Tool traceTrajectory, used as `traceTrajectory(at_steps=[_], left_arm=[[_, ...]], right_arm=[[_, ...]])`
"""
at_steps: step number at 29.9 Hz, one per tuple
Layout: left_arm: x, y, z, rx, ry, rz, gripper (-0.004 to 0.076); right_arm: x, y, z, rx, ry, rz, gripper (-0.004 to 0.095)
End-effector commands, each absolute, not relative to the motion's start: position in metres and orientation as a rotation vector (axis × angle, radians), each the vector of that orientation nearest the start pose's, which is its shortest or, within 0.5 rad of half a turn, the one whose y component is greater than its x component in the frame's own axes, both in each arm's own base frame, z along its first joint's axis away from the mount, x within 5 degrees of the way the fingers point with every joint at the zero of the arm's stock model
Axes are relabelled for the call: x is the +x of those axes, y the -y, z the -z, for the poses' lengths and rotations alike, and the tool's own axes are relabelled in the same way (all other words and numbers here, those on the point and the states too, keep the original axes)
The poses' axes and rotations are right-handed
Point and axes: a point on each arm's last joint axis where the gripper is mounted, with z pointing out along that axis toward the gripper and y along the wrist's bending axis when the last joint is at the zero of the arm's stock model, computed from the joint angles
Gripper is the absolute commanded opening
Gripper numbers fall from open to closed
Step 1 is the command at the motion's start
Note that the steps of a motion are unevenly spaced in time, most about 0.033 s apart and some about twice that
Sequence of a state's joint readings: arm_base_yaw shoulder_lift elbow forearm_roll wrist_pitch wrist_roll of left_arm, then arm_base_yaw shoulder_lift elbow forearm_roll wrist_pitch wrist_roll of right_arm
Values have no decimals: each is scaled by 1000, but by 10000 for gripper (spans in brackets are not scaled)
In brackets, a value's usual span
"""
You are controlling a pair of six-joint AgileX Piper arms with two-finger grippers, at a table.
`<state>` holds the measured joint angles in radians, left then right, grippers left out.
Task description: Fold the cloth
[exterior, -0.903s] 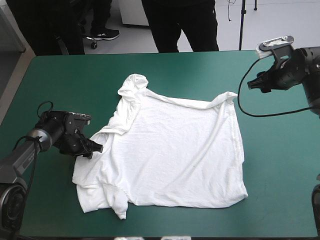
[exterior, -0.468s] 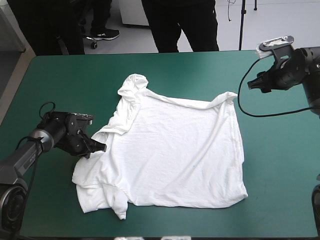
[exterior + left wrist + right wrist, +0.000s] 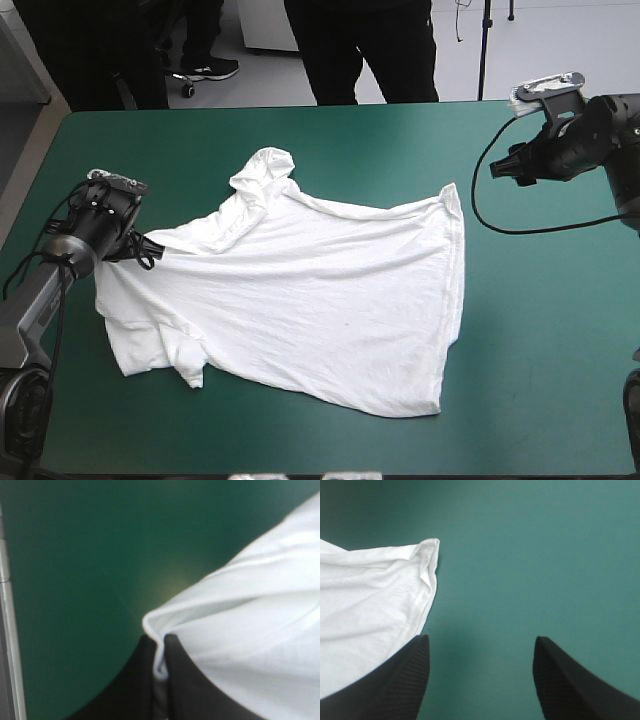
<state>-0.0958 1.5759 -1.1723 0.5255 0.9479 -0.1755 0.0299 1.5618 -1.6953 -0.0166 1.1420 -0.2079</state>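
The T-shirt (image 3: 320,290) is clamped by its edge in the left gripper (image 3: 160,639); the right gripper (image 3: 479,640) is spread apart, a corner just ahead.

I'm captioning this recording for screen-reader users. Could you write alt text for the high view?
A white T-shirt lies spread but rumpled on a teal-green table, one side pinched in the left gripper near the table's left edge. The right gripper hangs by the far right corner, apart from the shirt.
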Motion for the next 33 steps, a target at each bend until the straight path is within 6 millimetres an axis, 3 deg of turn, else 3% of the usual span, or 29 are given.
traceTrajectory(at_steps=[1,7,13,25,33], left_arm=[[323,-25,-312,138,-2551,-702,-17],[324,-71,-332,-62,-2484,-725,-17],[318,-104,-340,-251,-2444,-734,-17],[320,-122,-346,-352,-2370,-769,-17],[328,-121,-360,-435,-2332,-686,-16]], right_arm=[[320,-8,-435,-292,-2367,88,577],[320,-9,-435,-307,-2364,72,577],[320,-12,-435,-325,-2358,39,577],[321,-15,-435,-334,-2346,-4,577],[320,-18,-436,-357,-2340,-41,577]])
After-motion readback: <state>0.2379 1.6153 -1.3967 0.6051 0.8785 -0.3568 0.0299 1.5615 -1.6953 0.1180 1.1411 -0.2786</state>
